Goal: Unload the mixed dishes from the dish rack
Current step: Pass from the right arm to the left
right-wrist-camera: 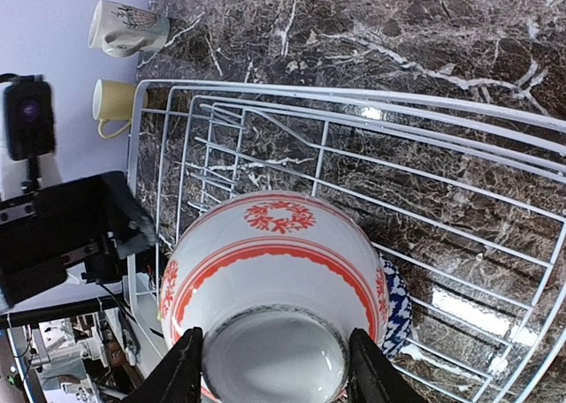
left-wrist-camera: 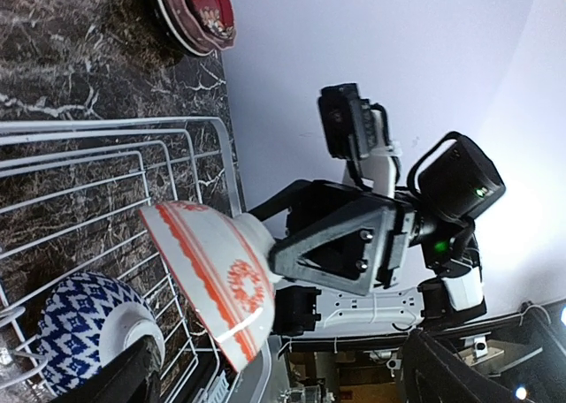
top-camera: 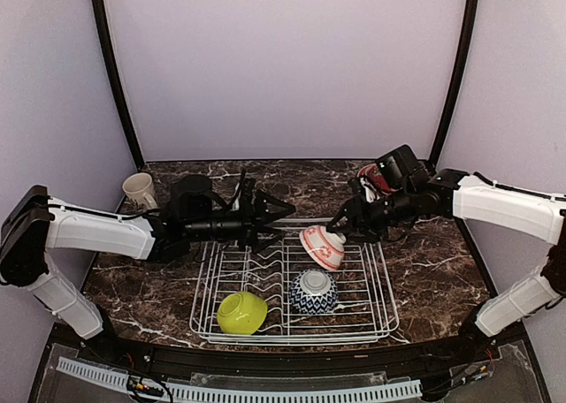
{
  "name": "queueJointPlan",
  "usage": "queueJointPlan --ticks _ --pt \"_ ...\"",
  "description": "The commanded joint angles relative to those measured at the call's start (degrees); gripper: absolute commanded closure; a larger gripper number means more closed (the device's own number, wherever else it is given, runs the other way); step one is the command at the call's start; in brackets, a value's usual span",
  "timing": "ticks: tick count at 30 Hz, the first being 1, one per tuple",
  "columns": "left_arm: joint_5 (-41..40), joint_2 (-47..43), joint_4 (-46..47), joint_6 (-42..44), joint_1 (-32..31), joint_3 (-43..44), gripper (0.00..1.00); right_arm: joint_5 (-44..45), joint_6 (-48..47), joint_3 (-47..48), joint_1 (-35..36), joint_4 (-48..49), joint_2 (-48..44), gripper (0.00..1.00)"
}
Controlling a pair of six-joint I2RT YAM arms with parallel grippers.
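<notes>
The white wire dish rack point(top-camera: 382, 307) lies at the table's centre. My right gripper point(top-camera: 340, 229) is shut on the foot of the pink-white bowl point(top-camera: 322, 247), which hangs tilted on its side over the rack's back right part. In the right wrist view both fingers point(right-wrist-camera: 181, 372) clamp the bowl's point(right-wrist-camera: 274, 262) foot ring. The lime bowl point(top-camera: 241, 312) and the navy-zigzag bowl point(top-camera: 313, 292) sit upside down at the rack's front. My left gripper point(top-camera: 276, 213) stands open and holds nothing over the middle of the rack's back edge, pointing toward the held bowl point(left-wrist-camera: 212, 279).
A cream mug point(top-camera: 139, 191) stands on the marble at the back left, and a yellow mug point(right-wrist-camera: 110, 102) sits beside the rack's corner. A stack of plates with a red one on top point(left-wrist-camera: 195, 10) rests at the back right, behind my right arm. Upright prongs point(top-camera: 265, 270) run along the rack's middle.
</notes>
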Motion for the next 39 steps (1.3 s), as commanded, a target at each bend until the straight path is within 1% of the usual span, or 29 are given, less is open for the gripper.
queueJointPlan --ticks 1,4,5,7,8,11,12,15,17,20,21,22,24,25,26,28,30,31,32,33,34,35,36,37,38,39 --pt "-2.5 4.7 10.9 -8.4 -1.8 0.4 0.07 -1.9 1.3 -1.1 -0.5 6.6 -3.3 0.86" --pt "-2.7 7.0 9.9 -8.6 -2.5 2.0 0.07 -2.1 1.4 -1.4 -0.7 7.6 -3.5 0.86" --pt "-2.6 7.7 11.4 -9.3 -3.0 2.7 0.07 -2.4 1.5 -1.5 -0.7 8.3 -3.4 0.86" --pt "-2.3 10.0 15.7 -11.4 -3.7 3.5 0.13 -2.6 1.6 -1.6 -0.8 9.3 -3.5 0.87" --pt "-2.2 11.7 17.0 -12.7 -4.0 3.8 0.22 -2.5 1.7 -1.7 -0.8 9.7 -3.5 0.87" --pt "-2.4 15.3 23.2 -14.5 -5.5 5.8 0.34 -2.3 2.9 -3.3 -0.8 12.0 -4.3 0.89" --pt "-2.5 15.9 24.4 -15.2 -5.9 6.4 0.36 -2.5 3.5 -3.9 -0.8 13.2 -4.5 0.89" --pt "-3.6 18.2 30.8 -16.7 -7.1 7.0 0.48 -2.9 4.6 -5.2 -0.9 15.7 -4.6 0.89" --pt "-3.9 18.7 32.3 -17.0 -7.4 7.1 0.55 -3.0 5.1 -5.9 -1.0 16.9 -4.9 0.89" --pt "-4.1 18.8 32.8 -16.5 -7.5 7.1 0.63 -3.0 5.6 -7.4 -1.1 18.5 -5.8 0.89" --pt "-4.1 18.8 32.6 -16.2 -7.5 7.2 0.68 -3.0 5.9 -7.9 -1.1 19.1 -6.1 0.89" --pt "-4.1 18.9 32.0 -16.0 -7.5 7.3 0.71 -3.0 6.1 -8.4 -1.1 19.8 -6.4 0.89" --pt "-4.0 18.9 30.9 -15.4 -7.5 7.6 0.87 -2.8 6.6 -9.3 -1.1 21.3 -7.1 0.89" --pt "-4.0 18.9 30.3 -14.8 -7.5 8.1 0.9 -2.6 6.6 -9.6 -1.1 21.6 -7.4 0.89" --pt "-3.7 18.9 28.9 -14.3 -7.5 8.4 0.96 -2.3 6.4 -9.7 -1.1 21.7 -7.5 0.89" --pt "-3.3 18.6 26.6 -12.9 -7.5 9.7 0.99 -1.8 5.8 -9.6 -1.2 21.4 -7.9 0.88" --pt "-2.7 18.0 24.1 -10.9 -7.5 11.2 0.99 -1.1 5.0 -9.3 -1.3 20.7 -8.4 0.82" --pt "-2.4 17.7 21.6 -9.0 -7.5 12.3 0.99 -0.7 4.4 -9.1 -1.4 20.2 -8.8 0.77" --pt "-1.9 16.7 19.8 -7.7 -7.5 12.9 0.99 0.0 3.7 -8.8 -1.4 19.3 -9.3 0.69" --pt "-1.5 16.0 14.8 -4.4 -7.4 14.5 0.99 0.9 2.9 -8.5 -1.5 18.2 -9.9 0.6" --pt "-0.6 14.4 11.9 -2.4 -7.3 15.5 0.99 1.9 1.8 -8.0 -1.6 17.1 -10.5 0.5" --pt "-0.1 13.6 4.3 2.5 -7.2 18.2 0.99 3.5 0.7 -7.5 -1.7 16.0 -11.2 0.41" --pt "0.6 11.9 -0.4 5.4 -7.1 19.7 0.99 4.9 -0.3 -7.0 -1.7 14.8 -11.9 0.33" --pt "0.7 11.0 -9.8 12.4 -6.7 23.4 0.99 6.0 -1.1 -6.7 -1.8 13.8 -12.6 0.25" --pt "0.6 9.4 -15.3 19.9 -6.6 25.6 0.99 6.9 -1.8 -6.5 -1.9 13.2 -13.4 0.2" --pt "-0.5 8.8 -26.5 23.7 -6.1 30.0 0.99 7.6 -2.5 -6.3 -2.0 13.1 -14.0 0.14"
